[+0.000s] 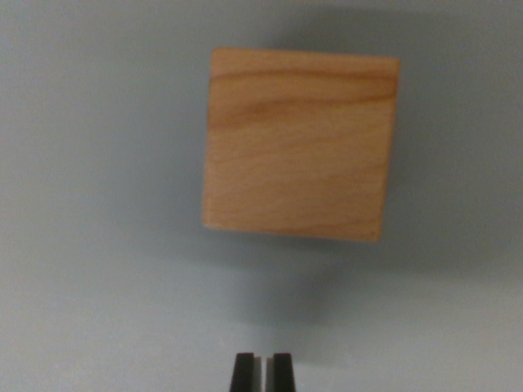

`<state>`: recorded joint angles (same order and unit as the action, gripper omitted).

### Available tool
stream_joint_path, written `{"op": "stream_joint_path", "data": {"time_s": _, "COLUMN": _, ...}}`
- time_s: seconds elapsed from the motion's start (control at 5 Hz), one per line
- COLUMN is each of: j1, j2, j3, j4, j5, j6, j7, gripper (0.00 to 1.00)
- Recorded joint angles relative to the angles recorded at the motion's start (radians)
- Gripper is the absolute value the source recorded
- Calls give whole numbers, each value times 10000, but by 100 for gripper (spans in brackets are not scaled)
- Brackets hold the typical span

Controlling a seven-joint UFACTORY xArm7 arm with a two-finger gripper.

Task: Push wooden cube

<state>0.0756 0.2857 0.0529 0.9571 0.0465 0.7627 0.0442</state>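
Observation:
A light wooden cube (300,144) with brown grain lines fills the upper middle of the wrist view, resting on a plain pale grey surface (90,269). My gripper (262,369) shows at the bottom edge as two dark fingertips pressed almost together, with only a thin slit between them and nothing held. The tips sit below the cube in the picture, apart from it, with a strip of bare surface and the cube's soft shadow between them.

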Motion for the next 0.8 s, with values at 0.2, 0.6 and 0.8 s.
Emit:
{"op": "stream_joint_path", "data": {"time_s": 0.2, "j1": 10, "j2": 53, "j3": 8, "j4": -106, "j5": 4, "j6": -154, "j7": 9, "gripper": 0}}
{"op": "stream_joint_path", "data": {"time_s": 0.6, "j1": 16, "j2": 85, "j3": 13, "j4": -170, "j5": 7, "j6": -248, "j7": 14, "gripper": 0}}
{"op": "stream_joint_path", "data": {"time_s": 0.8, "j1": 16, "j2": 85, "j3": 13, "j4": -170, "j5": 7, "j6": -248, "j7": 14, "gripper": 0}}
